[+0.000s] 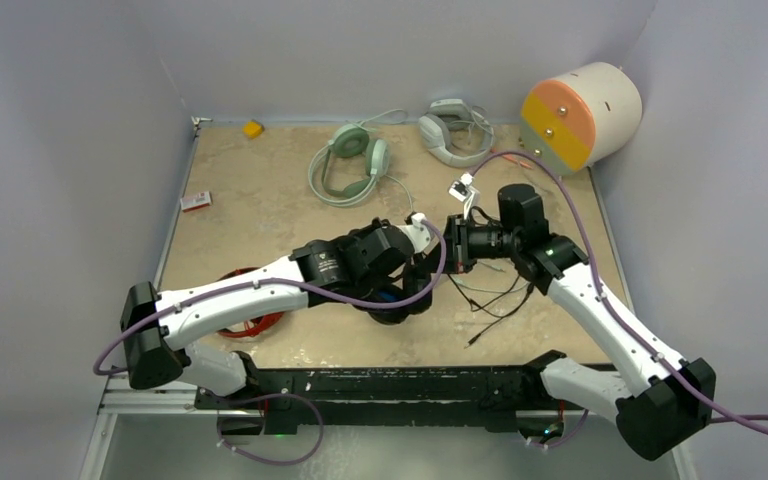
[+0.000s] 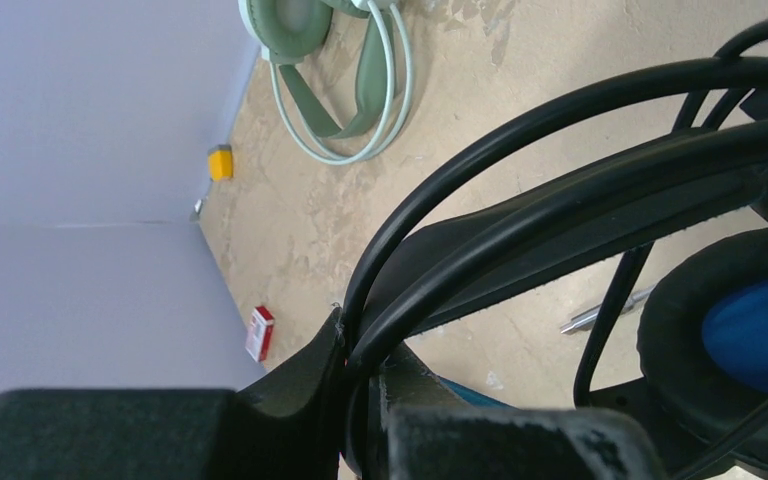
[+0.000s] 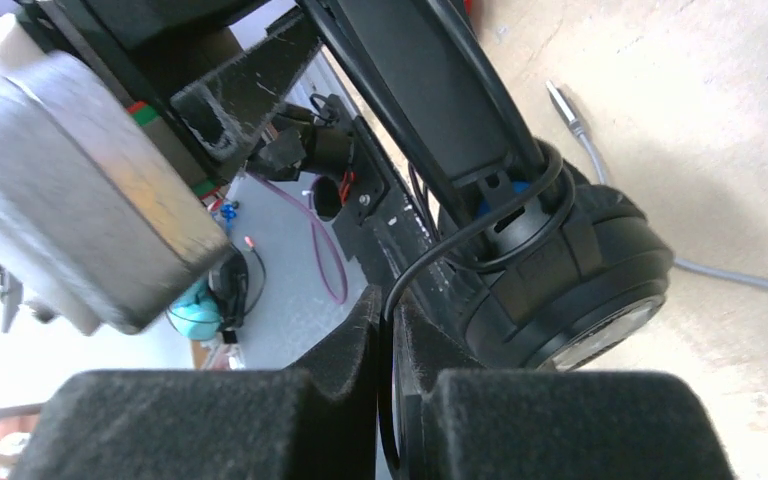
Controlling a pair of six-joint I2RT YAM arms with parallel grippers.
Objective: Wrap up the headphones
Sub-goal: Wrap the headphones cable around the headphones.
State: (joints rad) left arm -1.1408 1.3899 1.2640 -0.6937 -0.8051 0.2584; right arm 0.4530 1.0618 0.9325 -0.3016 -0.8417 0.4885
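- Your black headset point(image 1: 397, 300) is at the middle of the bench point(image 1: 260, 200), between both wrists.
- The left fingers point(image 2: 290, 400) are clamped on its headband. The right fingers point(image 3: 340, 370) are almost together, with its thin cable point(image 3: 392, 330) in the slit between them.
- The left wrist view best shows you the blue ear pad point(image 2: 755, 335); only the right wrist view shows the cup's outer shell point(image 3: 600, 300).
- Beyond the black headset lies the mint-green headset point(image 1: 350, 165).
- Far to its left, the red box point(image 2: 260, 333) carries print too small to read.

Behind the headphones point(image 1: 392, 308), farther up the table point(image 1: 250, 210), lies a headset point(image 1: 348, 140).
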